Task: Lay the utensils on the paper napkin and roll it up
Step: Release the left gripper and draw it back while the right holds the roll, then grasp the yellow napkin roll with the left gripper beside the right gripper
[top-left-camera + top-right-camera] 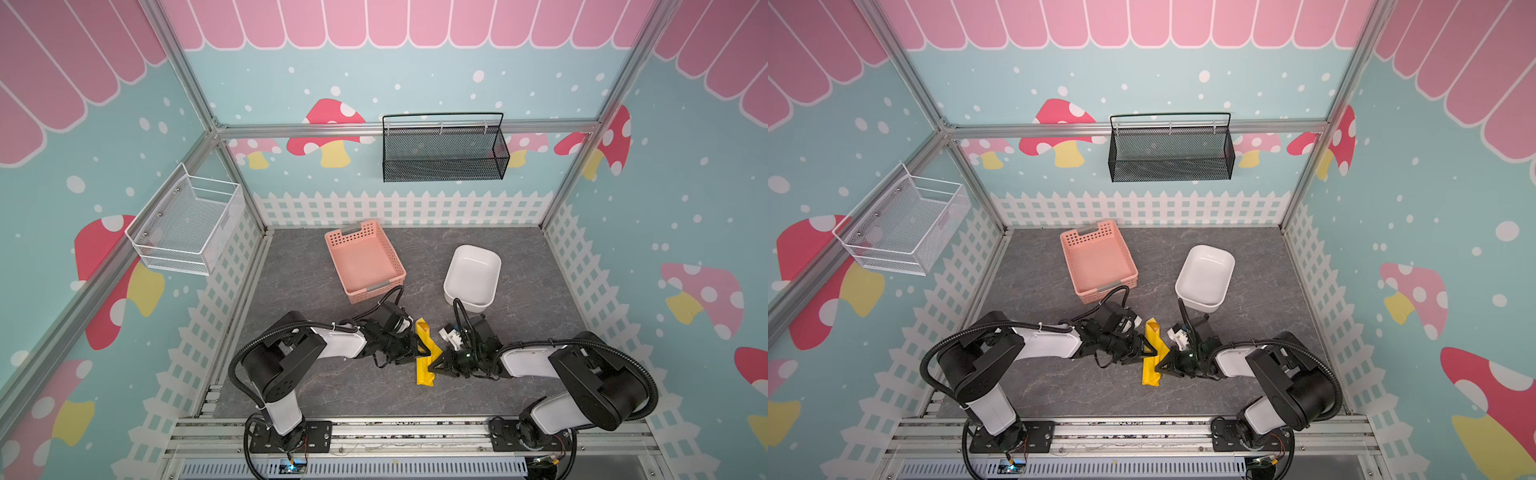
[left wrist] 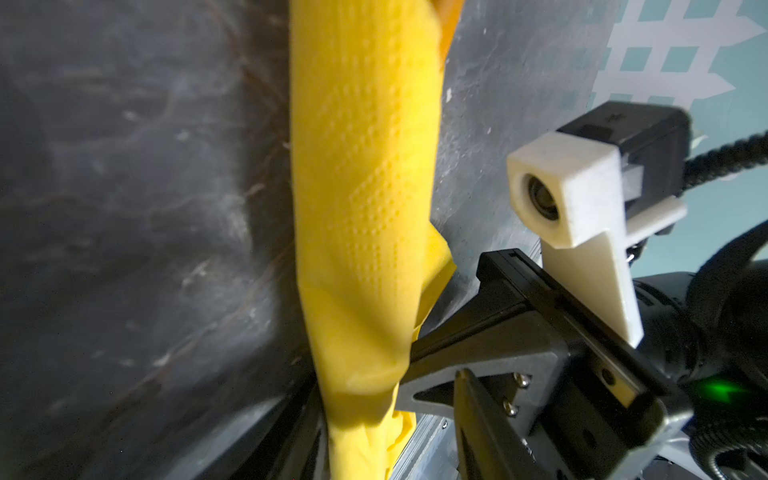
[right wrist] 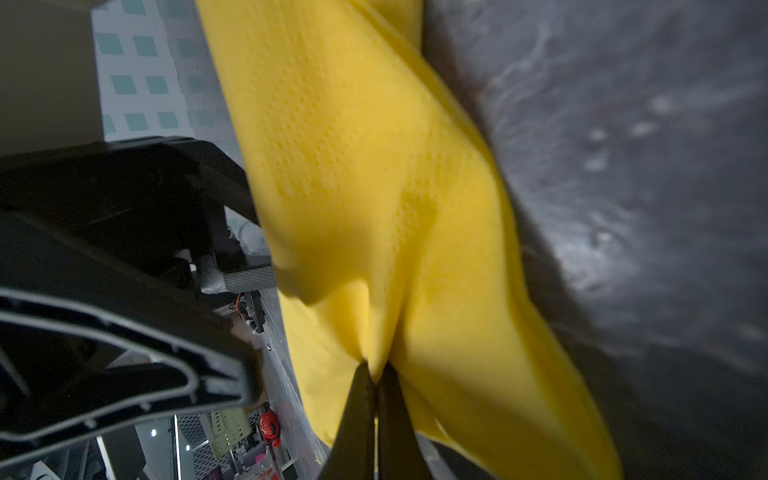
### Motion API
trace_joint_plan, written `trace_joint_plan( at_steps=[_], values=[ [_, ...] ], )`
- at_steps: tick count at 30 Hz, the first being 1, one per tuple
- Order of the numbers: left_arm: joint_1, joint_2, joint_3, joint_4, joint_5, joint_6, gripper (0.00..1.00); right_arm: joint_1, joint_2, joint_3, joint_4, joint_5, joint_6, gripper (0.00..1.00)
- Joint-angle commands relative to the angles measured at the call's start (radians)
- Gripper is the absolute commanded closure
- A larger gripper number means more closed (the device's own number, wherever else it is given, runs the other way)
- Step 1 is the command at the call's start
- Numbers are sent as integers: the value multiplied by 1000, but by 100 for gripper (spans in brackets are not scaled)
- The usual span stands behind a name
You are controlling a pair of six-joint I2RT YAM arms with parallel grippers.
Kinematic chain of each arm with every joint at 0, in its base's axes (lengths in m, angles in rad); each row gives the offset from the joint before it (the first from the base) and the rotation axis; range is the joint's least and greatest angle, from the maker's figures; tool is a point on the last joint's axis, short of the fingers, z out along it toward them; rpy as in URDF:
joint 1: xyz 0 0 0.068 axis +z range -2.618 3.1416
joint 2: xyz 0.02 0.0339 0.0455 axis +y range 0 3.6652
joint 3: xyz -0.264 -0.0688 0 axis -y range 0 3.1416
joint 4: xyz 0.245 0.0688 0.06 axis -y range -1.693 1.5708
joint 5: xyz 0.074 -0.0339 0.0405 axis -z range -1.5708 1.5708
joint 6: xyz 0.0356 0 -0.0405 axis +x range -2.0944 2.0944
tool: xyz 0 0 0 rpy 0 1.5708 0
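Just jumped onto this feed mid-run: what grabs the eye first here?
The bright yellow napkin, rolled into a rough tube, lies front and centre on the grey table between both arms. The right gripper is shut, pinching a fold of it, while the left gripper sits open against its other side. Behind stand an empty pink basket and a white tub.
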Motion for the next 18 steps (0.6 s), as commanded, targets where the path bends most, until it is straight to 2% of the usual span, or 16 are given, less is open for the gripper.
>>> trace_joint_plan(
  at_steps=[1, 11, 18],
  values=[
    [7, 52, -14, -14, -21, -18, 50, -7, 35, -33, -100, 78, 10, 100],
    [2, 75, 73, -215, -93, 135, 54, -7, 41, -37, -82, 74, 17, 100],
    [-10, 104, 105, -232, -84, 164, 60, -7, 43, -40, -75, 71, 18, 100]
  ],
)
